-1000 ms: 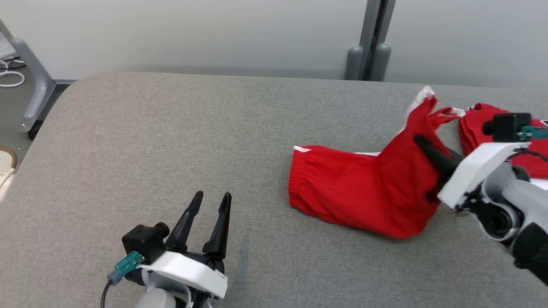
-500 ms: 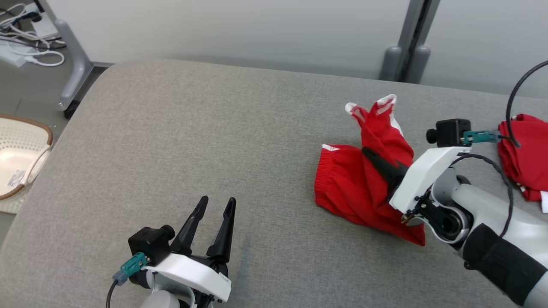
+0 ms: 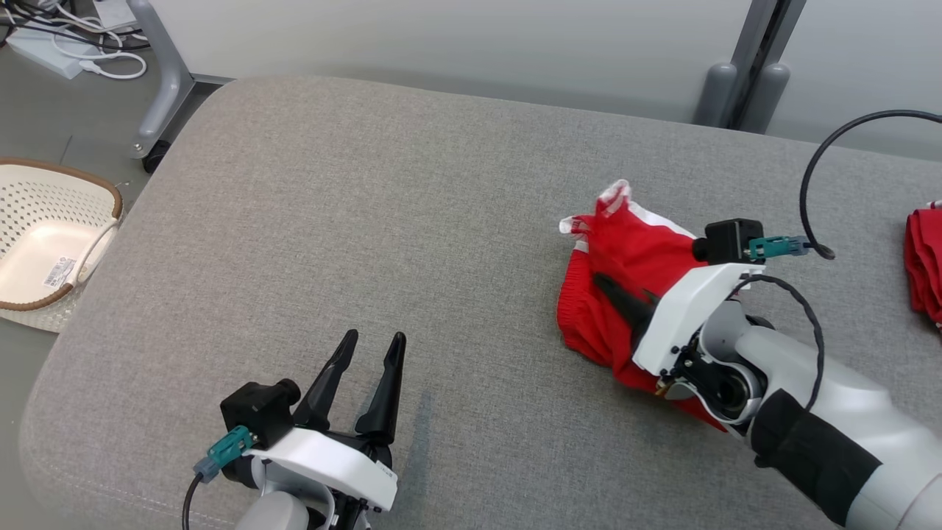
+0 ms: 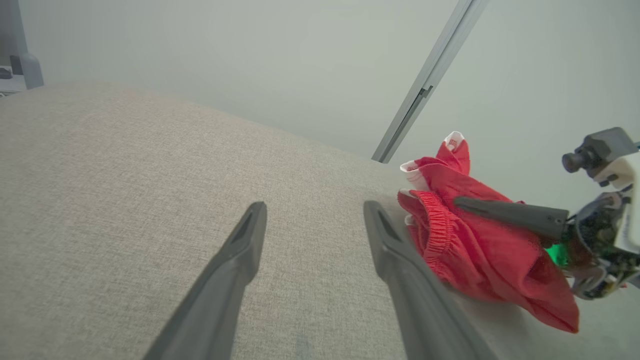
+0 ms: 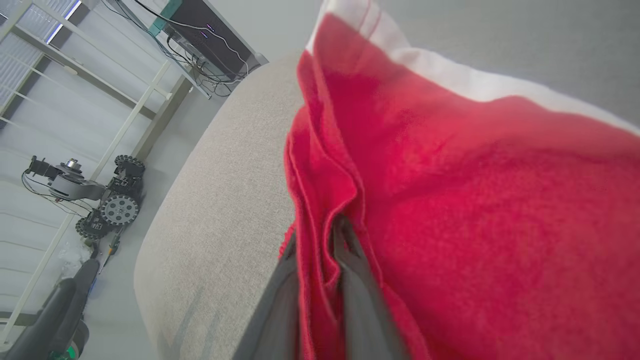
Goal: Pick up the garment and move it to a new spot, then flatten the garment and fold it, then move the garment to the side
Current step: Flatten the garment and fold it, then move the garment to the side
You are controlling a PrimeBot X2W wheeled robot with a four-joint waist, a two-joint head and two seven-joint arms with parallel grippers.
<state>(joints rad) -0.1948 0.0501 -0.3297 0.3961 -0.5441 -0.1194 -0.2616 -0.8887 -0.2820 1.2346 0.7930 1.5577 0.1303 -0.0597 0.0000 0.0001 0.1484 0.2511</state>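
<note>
So here's where things stand: the right pincer [image 3: 602, 282] is clamped on a fold of the red garment [image 3: 625, 250], and in its own wrist view you can see the cloth squeezed between the two dark fingers with barely any gap. The rest of the garment sits partly folded over around and just under that pincer, with its white-trimmed edge poking up just past the fingertips and the lower part resting on the grey surface [image 3: 368, 221]. The left pincer [image 3: 373, 338] is wide apart, holding nothing, hovering over bare surface well apart from the garment, which is off to its right. I'd say we're in the folding step, bringing the garment's right part over to the left, and it isn't finished since that part hasn't been let go yet. It's being folded over on itself right now, so finishing the fold and shifting it to the side are left to do. There's also another red pile [image 3: 923, 258] way out past the right arm's far side, not touching anything, and a basket [image 3: 44, 250] down on the floor beyond the left pincer.
</note>
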